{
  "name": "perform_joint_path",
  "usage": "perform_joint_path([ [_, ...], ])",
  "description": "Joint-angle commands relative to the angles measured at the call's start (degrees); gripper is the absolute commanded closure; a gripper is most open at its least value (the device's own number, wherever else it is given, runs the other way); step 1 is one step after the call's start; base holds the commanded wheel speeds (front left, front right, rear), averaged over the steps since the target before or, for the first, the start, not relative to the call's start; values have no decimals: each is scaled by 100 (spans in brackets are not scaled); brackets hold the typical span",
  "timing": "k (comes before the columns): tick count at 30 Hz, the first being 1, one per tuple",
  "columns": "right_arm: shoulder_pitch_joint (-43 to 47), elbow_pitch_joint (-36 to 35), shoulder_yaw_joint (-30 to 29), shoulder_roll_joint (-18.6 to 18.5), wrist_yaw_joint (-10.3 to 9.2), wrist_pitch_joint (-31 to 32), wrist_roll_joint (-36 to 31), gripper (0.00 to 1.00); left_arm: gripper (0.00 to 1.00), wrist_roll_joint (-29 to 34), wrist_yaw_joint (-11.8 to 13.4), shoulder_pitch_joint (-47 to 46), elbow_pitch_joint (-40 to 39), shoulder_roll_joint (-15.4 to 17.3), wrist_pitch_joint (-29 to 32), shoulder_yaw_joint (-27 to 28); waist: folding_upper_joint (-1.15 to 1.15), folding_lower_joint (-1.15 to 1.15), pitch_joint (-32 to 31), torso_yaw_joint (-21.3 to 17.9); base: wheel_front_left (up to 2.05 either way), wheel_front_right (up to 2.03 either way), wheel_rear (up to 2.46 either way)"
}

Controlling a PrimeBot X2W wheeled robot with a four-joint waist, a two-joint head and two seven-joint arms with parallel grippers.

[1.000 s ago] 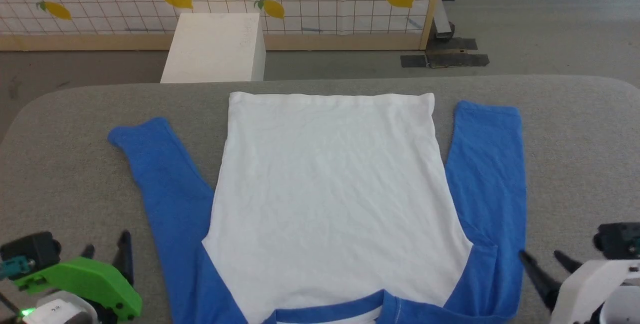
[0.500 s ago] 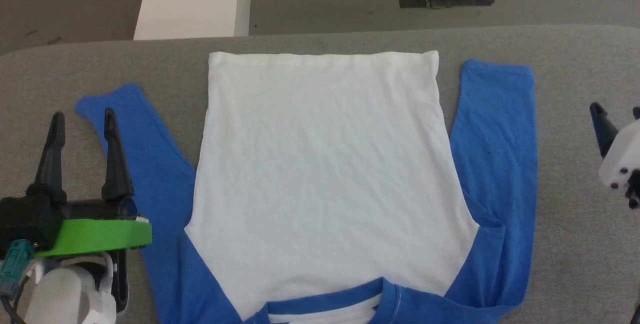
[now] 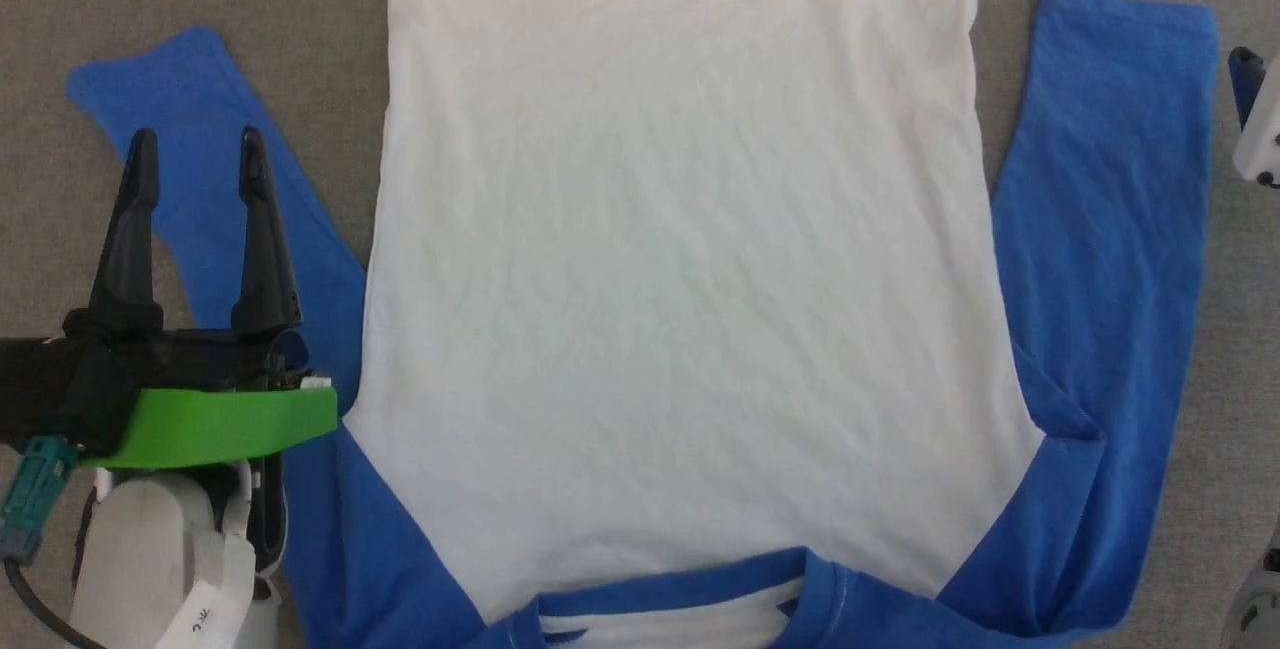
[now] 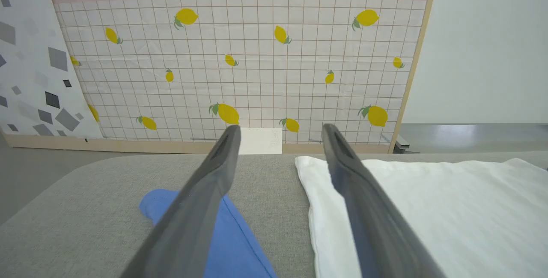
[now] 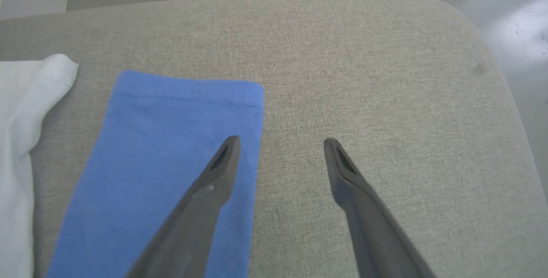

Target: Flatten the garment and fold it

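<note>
- Lying flat on the grey desk (image 5: 385, 55), the garment (image 3: 680, 229) has its neckband (image 3: 680, 594) nearest the robot, with left sleeve (image 3: 190, 79) and right sleeve (image 3: 1110, 179) lying alongside the body.
- Left hand (image 3: 197, 144) hovers released over the left sleeve (fingers well apart).
- Right hand (image 5: 281, 141), also released, straddles the right sleeve's outer edge.

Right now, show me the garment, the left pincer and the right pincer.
garment (image 3: 680, 259): head view, middle of its white body.
left pincer (image 3: 197, 136): head view, midway between its fingertips.
right pincer (image 5: 281, 141): right wrist view, midway between its fingertips.
</note>
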Motion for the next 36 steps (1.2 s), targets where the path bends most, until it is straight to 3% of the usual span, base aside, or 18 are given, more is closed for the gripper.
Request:
perform_joint_path([
  [1, -137, 72, 36, -5, -9, 18, -70, 0, 0, 59, -55, -140, -44, -33, -21, 68, 0, -1, 477, 263, 0, 0, 0],
  [8, -143, 516, 67, 83, -9, 463, -130, 0, 0, 194, -191, -200, -64, -237, -21, 347, 0, -1, 588, 254, 0, 0, 0],
  [9, -132, 542, 27, 97, -9, 531, -117, 63, 0, 214, -203, -191, -50, -260, -21, 370, 0, -1, 554, 238, 0, 0, 0],
  [10, -135, 531, -19, 100, -9, 534, -89, 100, 0, 239, -218, -182, -29, -285, -21, 395, 0, -1, 505, 213, 0, 0, 0],
  [19, 244, -51, -450, -321, -9, 86, 756, 100, 0, 344, -291, -55, 119, -470, -21, 615, 0, -1, -365, 32, 0, 0, 0],
  [29, 1879, -617, -1365, -1168, -9, 38, 1495, 100, 0, 403, -274, 521, 97, -623, -21, 956, 0, -1, -1369, -167, 0, 0, 0],
  [36, 2647, -794, -1624, -1213, -9, -76, 1732, 100, 0, 364, -177, 902, 27, -668, -21, 1091, 0, -1, -1743, -288, 0, 0, 0],
])
